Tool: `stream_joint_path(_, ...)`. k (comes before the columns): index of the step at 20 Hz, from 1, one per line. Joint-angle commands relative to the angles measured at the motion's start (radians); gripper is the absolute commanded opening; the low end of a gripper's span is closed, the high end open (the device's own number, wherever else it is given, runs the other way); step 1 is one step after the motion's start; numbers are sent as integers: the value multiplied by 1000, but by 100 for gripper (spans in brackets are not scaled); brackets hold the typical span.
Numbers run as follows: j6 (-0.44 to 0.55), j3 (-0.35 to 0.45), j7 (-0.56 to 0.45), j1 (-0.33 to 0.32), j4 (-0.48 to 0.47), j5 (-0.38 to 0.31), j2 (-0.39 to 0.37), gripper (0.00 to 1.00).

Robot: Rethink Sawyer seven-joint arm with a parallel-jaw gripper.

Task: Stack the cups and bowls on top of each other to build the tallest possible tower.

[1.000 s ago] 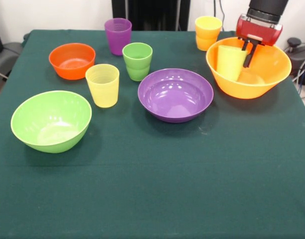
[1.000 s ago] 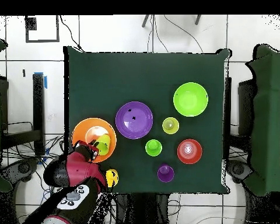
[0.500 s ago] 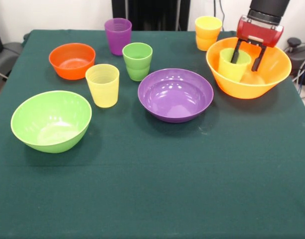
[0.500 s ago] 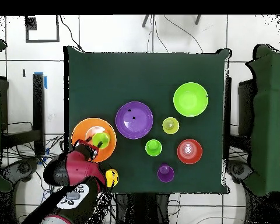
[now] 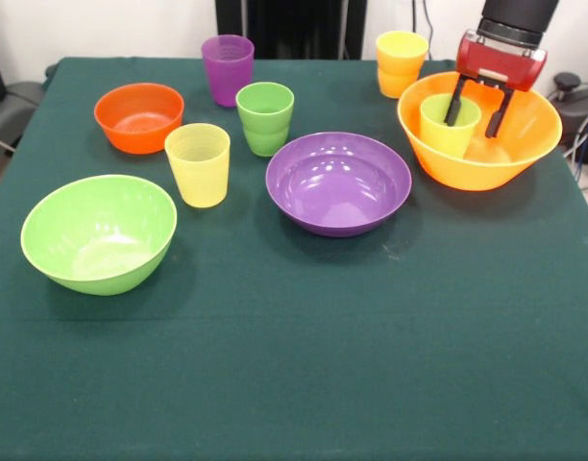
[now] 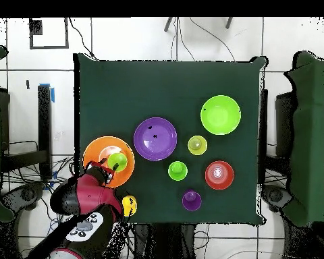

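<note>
The largest yellow-orange bowl [image 5: 529, 130] sits at the right rear of the table, with a lime green cup [image 5: 448, 130] standing upright inside it. My gripper [image 5: 475, 106] hangs open over the bowl. One finger is down inside the cup, the other is over the bowl's bare inside, and nothing is held. From above, the lime cup [image 6: 116, 160] shows inside the bowl [image 6: 97, 152]. Loose on the cloth stand the purple bowl [image 5: 338, 182], lime green bowl [image 5: 99, 232], small orange bowl [image 5: 138, 115], pale yellow cup [image 5: 198, 163], dark green cup [image 5: 265, 117] and purple cup [image 5: 228, 67].
A yellow-orange cup with a stepped side stands at the table's far edge just left of the big bowl. In the overhead view my red wrist [image 6: 90, 192] covers the table edge beside the bowl. Cables lie on the floor around the table.
One second ago the lime cup hung tilted in the shut gripper over the bowl. It now stands upright in the bowl and the fingers have opened.
</note>
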Motion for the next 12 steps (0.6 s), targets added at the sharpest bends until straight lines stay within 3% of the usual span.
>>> stream_joint_path(1,45,84,163,-14,-65,39,13,100)
stream_joint_path(7,57,79,160,-11,-56,36,0,100)
stream_joint_path(12,120,64,146,-12,-29,23,-64,100)
